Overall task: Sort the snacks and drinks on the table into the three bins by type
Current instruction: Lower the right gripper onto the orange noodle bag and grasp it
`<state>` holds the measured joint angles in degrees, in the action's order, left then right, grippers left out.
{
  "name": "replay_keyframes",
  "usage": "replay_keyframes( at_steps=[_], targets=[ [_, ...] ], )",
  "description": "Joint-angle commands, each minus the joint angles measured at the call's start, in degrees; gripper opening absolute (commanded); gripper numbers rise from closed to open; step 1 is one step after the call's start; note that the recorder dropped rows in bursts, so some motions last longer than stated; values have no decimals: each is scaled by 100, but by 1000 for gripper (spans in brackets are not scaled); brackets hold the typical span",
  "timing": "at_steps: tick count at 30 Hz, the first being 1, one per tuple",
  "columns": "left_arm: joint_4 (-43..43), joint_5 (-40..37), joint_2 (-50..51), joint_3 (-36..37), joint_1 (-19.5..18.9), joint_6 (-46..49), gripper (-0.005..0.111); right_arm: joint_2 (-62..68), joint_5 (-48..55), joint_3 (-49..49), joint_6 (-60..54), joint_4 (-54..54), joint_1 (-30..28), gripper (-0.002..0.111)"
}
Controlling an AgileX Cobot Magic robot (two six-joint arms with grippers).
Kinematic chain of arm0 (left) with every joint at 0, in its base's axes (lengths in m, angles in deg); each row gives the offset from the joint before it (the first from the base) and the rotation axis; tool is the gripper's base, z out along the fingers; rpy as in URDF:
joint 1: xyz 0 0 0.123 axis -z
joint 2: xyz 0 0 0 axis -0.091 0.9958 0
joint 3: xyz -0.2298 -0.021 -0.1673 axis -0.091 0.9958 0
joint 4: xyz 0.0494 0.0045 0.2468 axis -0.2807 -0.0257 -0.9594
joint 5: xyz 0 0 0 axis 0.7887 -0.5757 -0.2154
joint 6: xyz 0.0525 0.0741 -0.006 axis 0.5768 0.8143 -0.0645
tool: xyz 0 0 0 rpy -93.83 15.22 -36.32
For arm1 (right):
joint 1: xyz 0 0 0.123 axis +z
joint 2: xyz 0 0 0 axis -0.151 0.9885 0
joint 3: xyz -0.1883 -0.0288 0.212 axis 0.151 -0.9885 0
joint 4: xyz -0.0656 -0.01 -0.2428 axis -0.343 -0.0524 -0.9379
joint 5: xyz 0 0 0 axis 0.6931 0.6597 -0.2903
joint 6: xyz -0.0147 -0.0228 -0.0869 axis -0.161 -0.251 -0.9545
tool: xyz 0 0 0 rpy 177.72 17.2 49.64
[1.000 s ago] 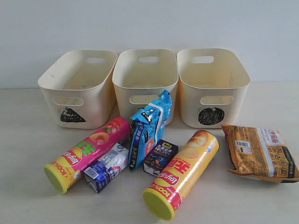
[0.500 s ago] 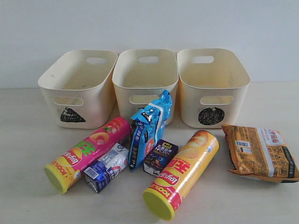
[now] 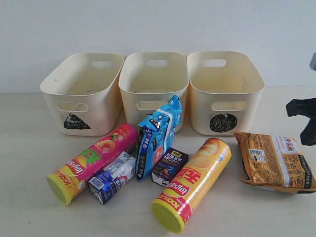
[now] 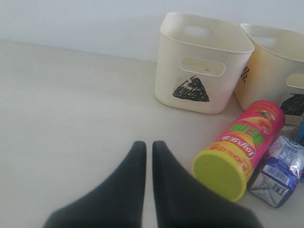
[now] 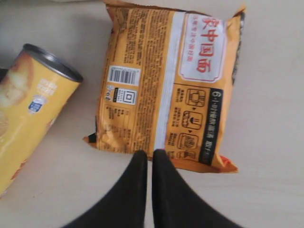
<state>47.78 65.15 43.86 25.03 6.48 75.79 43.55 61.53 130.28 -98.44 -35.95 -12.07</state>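
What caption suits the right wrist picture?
Shut right gripper poised at the edge of an orange packet, yellow tube nearby.

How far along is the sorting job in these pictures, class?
Done: nothing; no item shows inside the triangle bin, middle bin or circle bin. In hand: nothing; the right gripper is shut near the orange packet, the left gripper shut near the pink tube. Left: all six items on the table, including the yellow tube, blue bag, blue-white carton and dark carton.
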Motion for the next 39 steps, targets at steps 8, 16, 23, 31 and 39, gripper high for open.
replay_keyframes(
  at_steps=[8,16,23,31,39],
  targets=[
    [-39,13,-13,-13,-1,-36,4,1039,1096,35,-2272,2504,-1577,2],
    [-39,13,-13,-13,-1,-36,4,1640,758,35,-2477,2512,-1833,59],
    [-39,13,-13,-13,-1,-36,4,2466,1122,766,-2419,2590,-1833,75],
    [-39,13,-13,-13,-1,-36,4,3375,1607,1604,-2655,2551,-1833,78],
    [-39,13,-13,-13,-1,-36,4,3966,1927,1821,-3439,3158,-1833,78]
  ],
)
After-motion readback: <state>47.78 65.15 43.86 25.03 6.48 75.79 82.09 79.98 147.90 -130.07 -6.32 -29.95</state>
